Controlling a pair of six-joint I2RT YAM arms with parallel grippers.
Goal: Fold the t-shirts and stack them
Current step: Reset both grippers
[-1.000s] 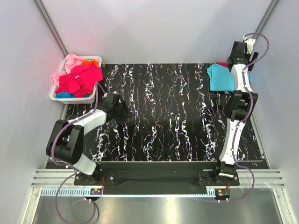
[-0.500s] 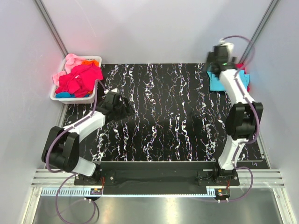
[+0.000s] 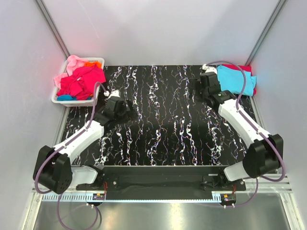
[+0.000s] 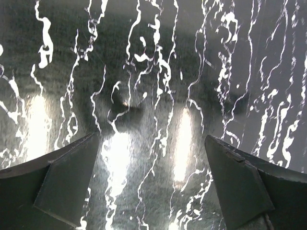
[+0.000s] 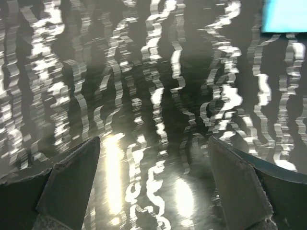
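Observation:
A folded turquoise t-shirt (image 3: 232,78) lies at the table's far right corner on top of a red t-shirt (image 3: 249,73); a corner of the turquoise t-shirt (image 5: 284,14) shows in the right wrist view. More t-shirts, a crimson one (image 3: 81,80) and a pink one (image 3: 72,63) among them, are heaped in the white basket (image 3: 77,101) at the far left. My left gripper (image 3: 123,111) hangs open over bare table just right of the basket. My right gripper (image 3: 204,91) is open too, over the table left of the folded pile. Both wrist views, left gripper (image 4: 151,184) and right gripper (image 5: 153,184), show nothing between the jaws.
The table top (image 3: 163,124) is black with white marbling. Grey walls close in behind and on both sides. The basket stands partly off the table's far left corner.
The right arm swung down from the far right corner, off the folded pile, to the table left of it. The left gripper rose slightly, nearly in place. Both grippers opened wider.

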